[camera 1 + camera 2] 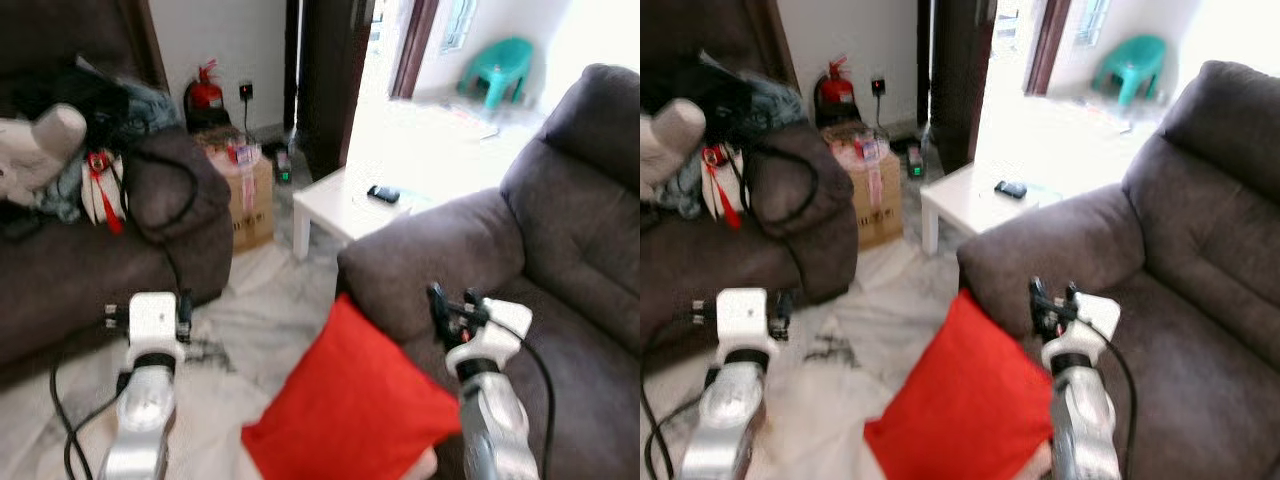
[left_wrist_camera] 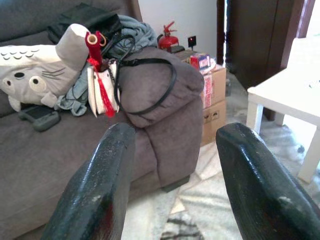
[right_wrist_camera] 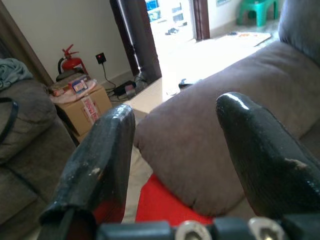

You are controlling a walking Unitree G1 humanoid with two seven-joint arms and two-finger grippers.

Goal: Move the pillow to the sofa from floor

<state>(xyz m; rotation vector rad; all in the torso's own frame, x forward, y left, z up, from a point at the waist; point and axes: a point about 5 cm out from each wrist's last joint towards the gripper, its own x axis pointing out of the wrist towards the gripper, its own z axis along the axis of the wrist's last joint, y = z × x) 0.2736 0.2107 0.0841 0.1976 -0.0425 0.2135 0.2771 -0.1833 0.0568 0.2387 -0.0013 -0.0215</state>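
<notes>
A red pillow [image 1: 350, 410] stands tilted on the marble floor, leaning against the front of the grey sofa's armrest [image 1: 430, 250] on my right. My right gripper [image 1: 452, 300] is open just above the pillow's upper right edge, in front of the armrest, with nothing between its fingers [image 3: 105, 150]. The pillow's red corner [image 3: 160, 202] lies below those fingers. My left gripper [image 2: 175, 137] is open and empty, over the floor to the pillow's left, and faces the other sofa. The grey sofa's seat [image 1: 580, 370] lies to the right of my right arm.
A second dark sofa [image 1: 90, 280] on the left holds a plush toy [image 2: 40, 75], bags and clothes. Between the sofas stand a cardboard box [image 1: 250, 200] and a white side table [image 1: 340, 210] with a dark device on it. A black cable [image 1: 70, 420] trails on the floor.
</notes>
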